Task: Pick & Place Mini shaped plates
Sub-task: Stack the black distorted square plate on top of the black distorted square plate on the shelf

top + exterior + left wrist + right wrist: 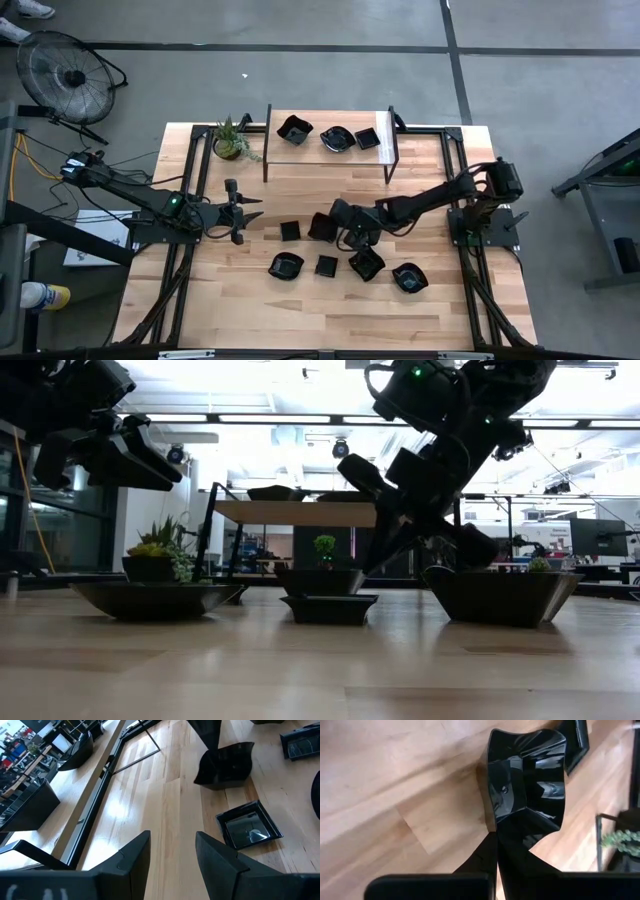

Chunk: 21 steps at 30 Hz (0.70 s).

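the right gripper's fingers point(495, 850) hide the near rim of the held plate point(527, 775).

The pale butcher-block wooden bench point(300, 300) is built of narrow glued strips, smooth and satin, with soft window glare across its grain in the left wrist view. The small black wavy-rimmed plate point(527, 775) pinched in the right claw point(333, 226) is hard and highly glossy, mirroring light patches on its inner walls. The small square black plate point(248, 824) on the boards has the same glassy shine. The left claw point(172, 855) has matt dark plastic-looking fingers point(134, 860) with dull flat faces. The raised wooden shelf board point(330, 150) matches the bench and rests on thin matt black metal legs. The grey floor point(300, 80) looks like smooth concrete.
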Tool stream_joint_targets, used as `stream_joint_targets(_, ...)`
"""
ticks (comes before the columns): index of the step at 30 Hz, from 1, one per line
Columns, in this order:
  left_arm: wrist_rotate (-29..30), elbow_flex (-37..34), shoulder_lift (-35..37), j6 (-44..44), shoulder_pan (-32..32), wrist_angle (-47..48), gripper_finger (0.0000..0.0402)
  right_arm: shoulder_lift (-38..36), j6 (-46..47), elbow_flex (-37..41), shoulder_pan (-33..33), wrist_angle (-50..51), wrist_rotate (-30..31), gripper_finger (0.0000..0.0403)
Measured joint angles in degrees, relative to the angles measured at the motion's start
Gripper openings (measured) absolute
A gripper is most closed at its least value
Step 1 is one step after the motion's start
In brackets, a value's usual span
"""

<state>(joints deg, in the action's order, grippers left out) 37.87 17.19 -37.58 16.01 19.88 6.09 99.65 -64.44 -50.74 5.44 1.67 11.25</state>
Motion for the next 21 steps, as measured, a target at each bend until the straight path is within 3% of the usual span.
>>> stream_joint_targets(14,-0.7,0.0,0.0,0.9,0.0,-0.1,0.0152,-0.1,1.5,-5.7,2.6,5.8,1.2,0.0000)
stream_joint_targets(21,-8.5,0.0,0.0,19.5,0.0,-6.2,0.0152,-0.1,3.1,-13.1,2.6,14.5,-3.9,0.0000)
